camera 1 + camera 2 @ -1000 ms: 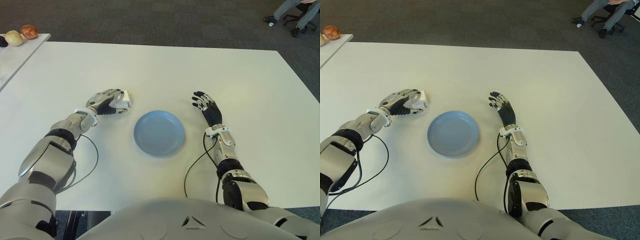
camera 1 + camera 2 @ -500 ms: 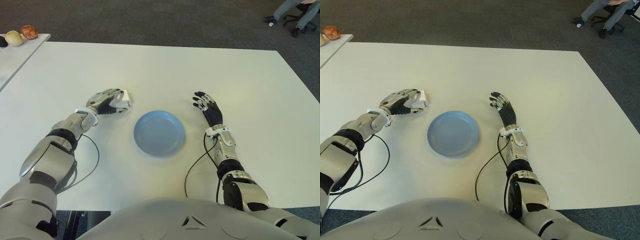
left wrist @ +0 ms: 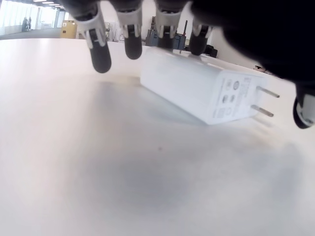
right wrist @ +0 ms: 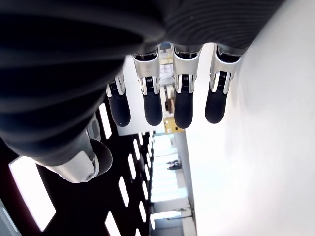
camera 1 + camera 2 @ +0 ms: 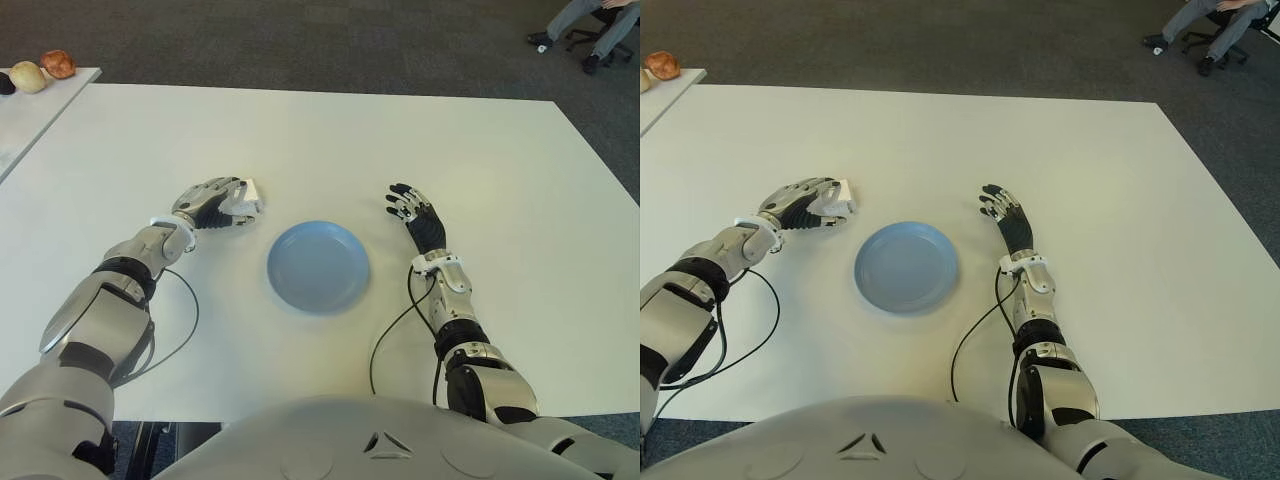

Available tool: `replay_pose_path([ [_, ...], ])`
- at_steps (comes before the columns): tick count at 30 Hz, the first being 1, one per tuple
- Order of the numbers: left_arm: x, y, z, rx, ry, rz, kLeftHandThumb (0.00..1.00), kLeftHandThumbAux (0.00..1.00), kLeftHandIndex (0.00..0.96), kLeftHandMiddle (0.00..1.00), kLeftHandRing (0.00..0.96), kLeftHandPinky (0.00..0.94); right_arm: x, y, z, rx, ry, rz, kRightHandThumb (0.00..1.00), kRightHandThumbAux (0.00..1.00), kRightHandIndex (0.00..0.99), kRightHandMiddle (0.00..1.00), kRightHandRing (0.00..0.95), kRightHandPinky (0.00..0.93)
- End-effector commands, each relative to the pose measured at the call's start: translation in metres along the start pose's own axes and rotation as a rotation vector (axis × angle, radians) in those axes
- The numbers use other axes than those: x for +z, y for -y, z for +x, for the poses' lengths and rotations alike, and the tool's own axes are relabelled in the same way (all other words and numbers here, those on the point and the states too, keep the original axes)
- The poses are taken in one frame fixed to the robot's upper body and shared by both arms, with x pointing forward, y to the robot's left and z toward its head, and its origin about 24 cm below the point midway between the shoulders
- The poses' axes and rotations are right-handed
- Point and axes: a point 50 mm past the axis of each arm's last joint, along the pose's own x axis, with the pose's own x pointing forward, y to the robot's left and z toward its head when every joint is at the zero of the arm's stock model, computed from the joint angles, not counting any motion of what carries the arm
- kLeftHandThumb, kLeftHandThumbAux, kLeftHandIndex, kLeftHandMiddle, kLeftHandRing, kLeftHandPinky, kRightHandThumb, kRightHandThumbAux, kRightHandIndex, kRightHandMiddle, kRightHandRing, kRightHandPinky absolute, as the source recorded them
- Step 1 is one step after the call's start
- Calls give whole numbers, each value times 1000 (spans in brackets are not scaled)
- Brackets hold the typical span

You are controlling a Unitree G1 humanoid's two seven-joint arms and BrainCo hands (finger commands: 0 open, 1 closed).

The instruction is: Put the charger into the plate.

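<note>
— Two hands show in the left eye view. Where are they against the plate?
— One on each side of it, the left low at the white table, the right held above it. The left hand is left of the plate and a little beyond it, cupped over the charger. The right hand shows right of the plate, palm sideways, fingers stretched, gripping nothing.
— Is the charger in the plate?
— No. It sits on the table just past the plate's left rim, apart from it. The plate is bare blue.
— Does the right eye view add anything?
— Same layout. The charger's white end pokes out from under the left fingers on the plate side. A cable runs from the right forearm toward the robot's body, on the near right of the plate.
— And the left wrist view?
— The charger lies flat on the table, prongs out to one side. Four fingertips hang above and behind its far end, the thumb near the prongs. The hand is arched around it; whether the fingers actually press it, I cannot tell.
— Right wrist view?
— Four dark fingertips straight and side by side, thumb apart, nothing between them.
</note>
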Motion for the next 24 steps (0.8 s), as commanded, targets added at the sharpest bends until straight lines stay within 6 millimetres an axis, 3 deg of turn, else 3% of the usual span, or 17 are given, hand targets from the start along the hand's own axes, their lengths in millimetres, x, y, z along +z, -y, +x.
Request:
replay_pose_path([
  [1,-4,20,-7,-103,-33,26,331,333,0,0,66,219,-34,3,-25,-47,-162,54,236,631,195,202,197,243],
  [6,-4,20,-7,-93,-39,27,372,321,0,19,108,262,-34,3,-25,-47,-167,53,232,635,190,200,196,240],
  [12,-4,23,-9,-53,-32,70,467,318,16,133,206,321,-34,3,-25,-45,-172,56,222,635,184,195,192,234],
  [19,-3,23,-10,5,-11,118,554,343,209,312,336,386,-34,3,-25,-44,-171,47,202,625,178,189,182,221],
  [24,-1,22,-10,60,0,136,596,370,358,493,478,468,-34,4,-25,-44,-174,45,193,625,179,190,181,225],
])
